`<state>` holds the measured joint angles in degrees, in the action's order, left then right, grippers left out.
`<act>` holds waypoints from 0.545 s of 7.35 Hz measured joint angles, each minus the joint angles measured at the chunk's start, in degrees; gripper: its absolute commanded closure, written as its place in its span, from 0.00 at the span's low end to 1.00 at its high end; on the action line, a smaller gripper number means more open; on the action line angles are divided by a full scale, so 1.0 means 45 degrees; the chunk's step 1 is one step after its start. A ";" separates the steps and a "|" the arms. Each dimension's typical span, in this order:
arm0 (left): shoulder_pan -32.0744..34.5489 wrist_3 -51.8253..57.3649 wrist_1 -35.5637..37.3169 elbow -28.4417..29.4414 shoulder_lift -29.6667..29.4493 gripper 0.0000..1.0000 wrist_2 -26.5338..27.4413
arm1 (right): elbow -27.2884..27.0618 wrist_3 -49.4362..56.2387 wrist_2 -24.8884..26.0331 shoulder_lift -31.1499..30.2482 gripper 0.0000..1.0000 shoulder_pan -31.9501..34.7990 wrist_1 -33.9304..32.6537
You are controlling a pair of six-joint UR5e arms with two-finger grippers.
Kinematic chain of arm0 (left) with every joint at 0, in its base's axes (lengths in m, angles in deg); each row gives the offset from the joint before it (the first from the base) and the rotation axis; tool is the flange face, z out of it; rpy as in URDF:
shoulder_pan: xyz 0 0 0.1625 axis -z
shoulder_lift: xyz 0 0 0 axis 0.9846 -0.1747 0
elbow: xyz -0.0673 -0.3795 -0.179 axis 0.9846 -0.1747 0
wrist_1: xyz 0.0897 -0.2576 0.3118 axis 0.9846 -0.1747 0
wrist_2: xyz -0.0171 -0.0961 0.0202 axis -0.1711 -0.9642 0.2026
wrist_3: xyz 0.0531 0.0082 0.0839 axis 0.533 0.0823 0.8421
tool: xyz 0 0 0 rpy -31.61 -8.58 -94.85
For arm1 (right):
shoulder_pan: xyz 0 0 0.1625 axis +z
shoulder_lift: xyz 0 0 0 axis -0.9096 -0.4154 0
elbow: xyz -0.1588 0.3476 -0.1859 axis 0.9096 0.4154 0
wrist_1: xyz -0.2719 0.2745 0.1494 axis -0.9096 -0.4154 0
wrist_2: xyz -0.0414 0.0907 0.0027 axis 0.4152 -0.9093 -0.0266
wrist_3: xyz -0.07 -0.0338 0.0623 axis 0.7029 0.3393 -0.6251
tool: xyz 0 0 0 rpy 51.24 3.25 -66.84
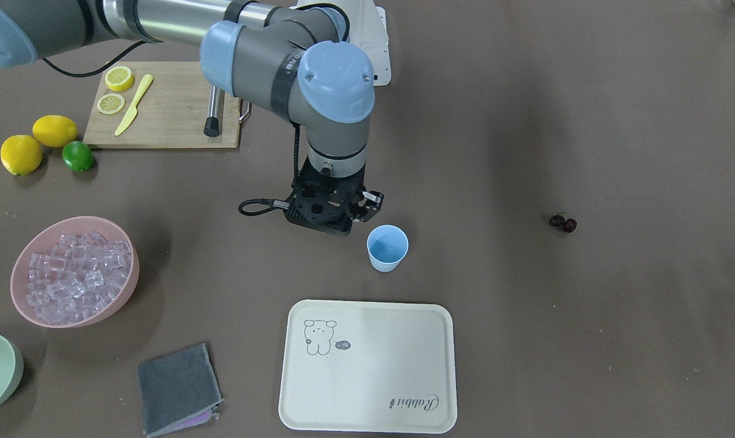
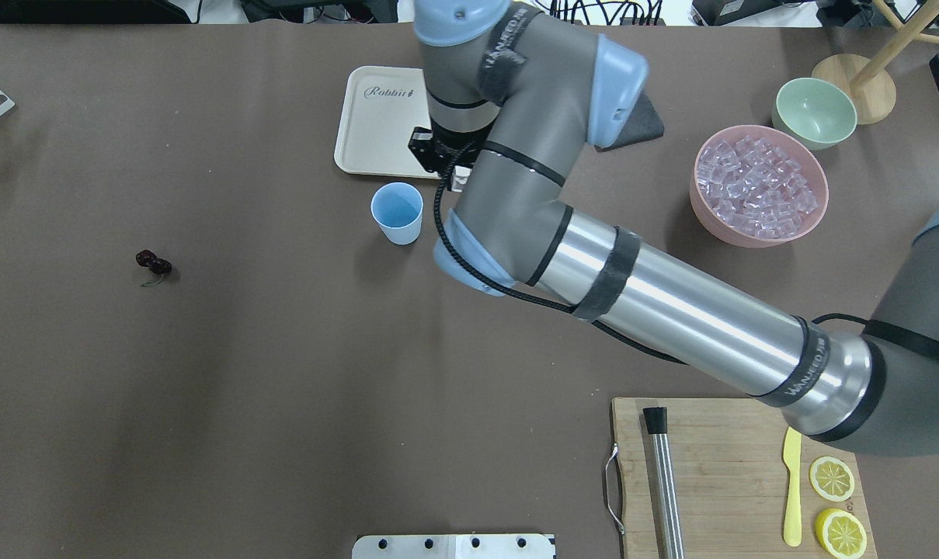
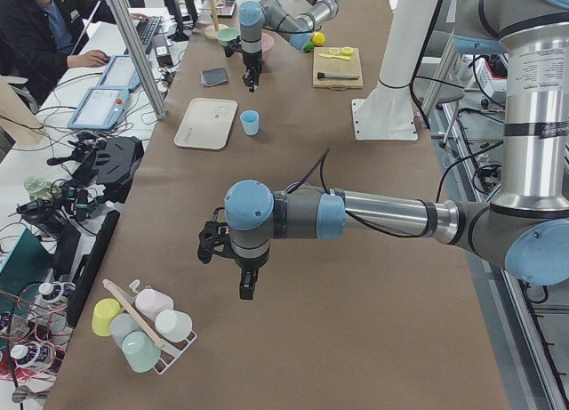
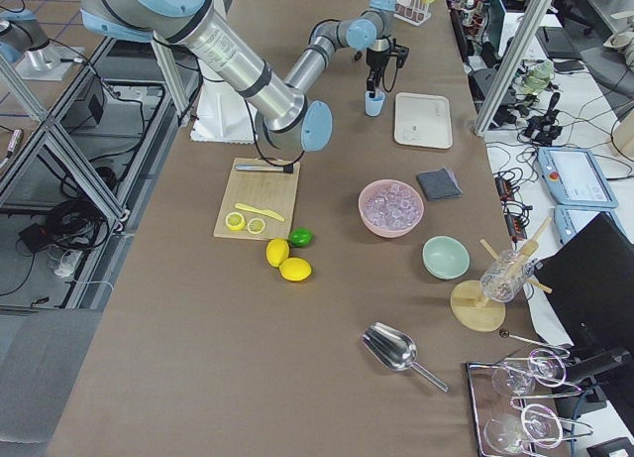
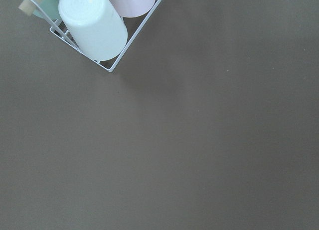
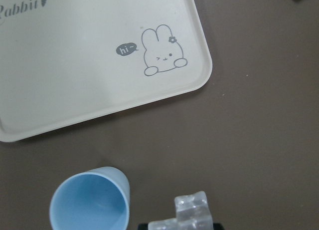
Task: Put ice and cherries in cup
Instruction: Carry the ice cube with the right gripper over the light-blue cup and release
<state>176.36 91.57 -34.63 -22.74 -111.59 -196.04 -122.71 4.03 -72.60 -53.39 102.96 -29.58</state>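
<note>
The light-blue cup (image 1: 387, 246) stands upright and looks empty, just on the robot's side of the cream tray. My right gripper (image 1: 367, 210) hangs beside the cup's rim, well above the table. The right wrist view shows it shut on a clump of clear ice (image 6: 192, 214) next to the cup (image 6: 89, 202). More ice (image 2: 756, 186) fills the pink bowl (image 2: 815, 213). The cherries (image 2: 153, 263) lie alone on the table, far off on my left side. My left gripper (image 3: 246, 285) hovers over bare table; I cannot tell whether it is open or shut.
The cream tray (image 1: 367, 365) lies by the cup, with a grey cloth (image 1: 179, 389) beside it. A cutting board (image 1: 166, 109) carries lemon slices, a yellow knife and a metal muddler. Lemons and a lime (image 1: 77, 156) sit nearby. A wire cup rack (image 5: 94, 25) is by the left gripper.
</note>
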 measured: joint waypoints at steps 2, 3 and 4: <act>0.0000 0.0000 -0.0011 0.0006 -0.0019 0.02 0.0003 | 0.1187 -0.1417 0.0405 0.0865 0.79 -0.0362 0.0524; -0.0001 0.0000 -0.0016 0.0005 -0.0027 0.02 0.0008 | 0.1530 -0.1631 0.0505 0.1078 0.79 -0.0467 0.0721; -0.0001 0.0000 -0.0018 0.0004 -0.0038 0.02 0.0012 | 0.1722 -0.1707 0.0617 0.1164 0.79 -0.0547 0.0936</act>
<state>176.36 91.57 -34.71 -22.73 -111.76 -195.98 -114.96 -3.65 -69.82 -48.15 100.50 -25.37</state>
